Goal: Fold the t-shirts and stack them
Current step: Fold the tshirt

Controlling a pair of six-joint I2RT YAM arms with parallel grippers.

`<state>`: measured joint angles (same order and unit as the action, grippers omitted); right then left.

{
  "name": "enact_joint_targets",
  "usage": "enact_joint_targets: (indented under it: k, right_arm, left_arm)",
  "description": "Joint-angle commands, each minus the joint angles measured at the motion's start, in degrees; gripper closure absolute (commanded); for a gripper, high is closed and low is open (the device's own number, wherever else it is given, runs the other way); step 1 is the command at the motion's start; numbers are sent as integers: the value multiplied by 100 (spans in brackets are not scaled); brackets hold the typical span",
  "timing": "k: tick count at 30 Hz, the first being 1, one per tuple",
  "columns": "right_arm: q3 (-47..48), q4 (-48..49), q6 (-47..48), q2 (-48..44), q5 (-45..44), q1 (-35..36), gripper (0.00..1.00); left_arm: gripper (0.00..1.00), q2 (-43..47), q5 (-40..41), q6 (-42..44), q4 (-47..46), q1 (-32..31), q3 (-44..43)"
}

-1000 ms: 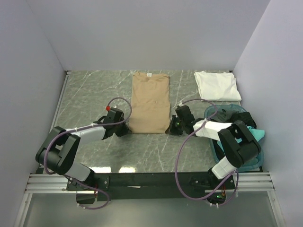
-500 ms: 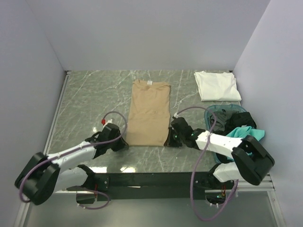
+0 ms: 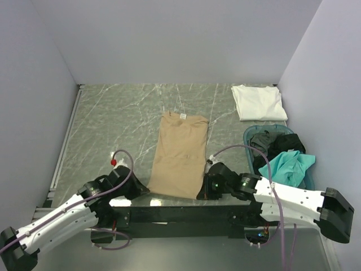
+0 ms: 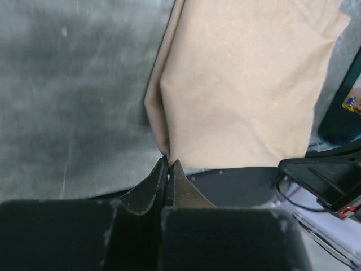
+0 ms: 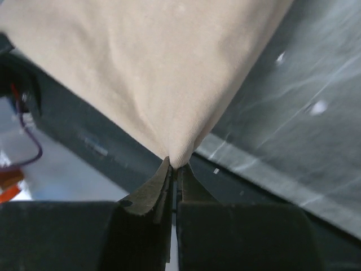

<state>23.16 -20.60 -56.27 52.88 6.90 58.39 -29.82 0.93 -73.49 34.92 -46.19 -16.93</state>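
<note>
Right wrist, unlike top external, shows jaws pinching tan t-shirt (image 5: 158, 68).

Table (image 3: 113, 124) lies bare left of and beyond the left gripper (image 3: 144, 189). Tan shirt (image 3: 179, 152) spans across to the right gripper (image 3: 203, 192); basket (image 3: 246, 137) crowds its right, white shirt (image 3: 258, 102) beyond.

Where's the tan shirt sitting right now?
In the top view the tan t-shirt lies flat mid-table, its hem at the near edge, near corners pinched by the left gripper and right gripper; the teal basket is to its right.
</note>
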Motion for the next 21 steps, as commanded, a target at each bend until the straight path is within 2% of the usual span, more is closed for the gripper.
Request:
enact_joint_targets:
  k: [1,5,11,15,21]
  right_arm:
    - [162,-619,-428,-313,400,303,100]
    - [566,-1207,-429,-656,505,419,100]
    - [1364,-1858,-51,-1008,1165,401,100]
    - [2043,-2553,414,-903,998,357,100]
    - [2114,-2396,1003,-709,1628,-309,100]
  left_arm:
    - [99,293,-321,-429,891,-83,-300]
    - [99,407,159,-403,1761,-100,-1171]
    - [99,206,355,-78,2360,-100,-2402]
    - [99,-146,627,124,2223,-100,-2859]
    - [99,-453,1321,177,2010,-100,-3290]
